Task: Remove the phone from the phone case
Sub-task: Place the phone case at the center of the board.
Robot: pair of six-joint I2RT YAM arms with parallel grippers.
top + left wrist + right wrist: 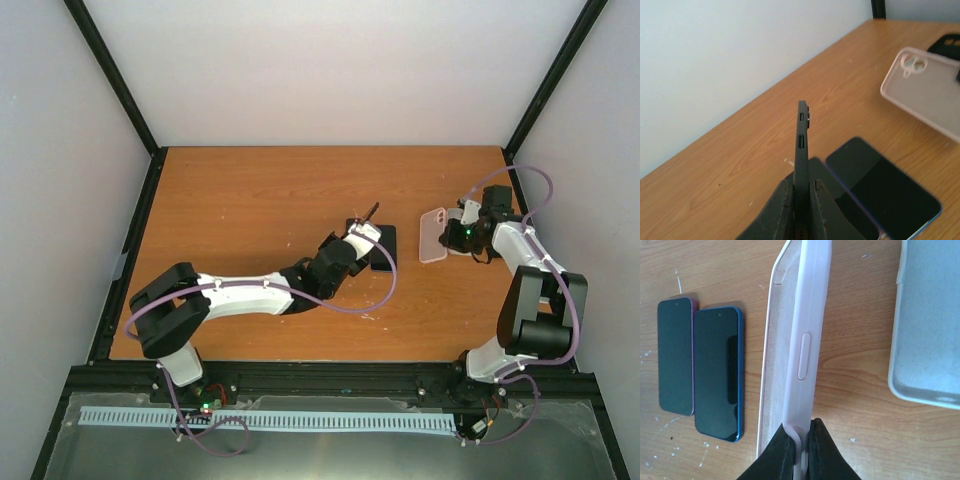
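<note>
Left wrist view: the left pincer (801, 185) is closed on a thin black phone, edge-up. The right pincer (800, 427) pinches a pale pink silicone case (807, 315) by its rim; the case is likely light and bendy.

Top cam sits high behind the arms (250, 290), looking down over the whole counter (260, 200). Left wrist cam is low, staring past its hand (801, 186) toward the pink case (925, 90). Right wrist cam looks steeply down, super close on that same case, and both catch the blue phone (717, 372).
</note>
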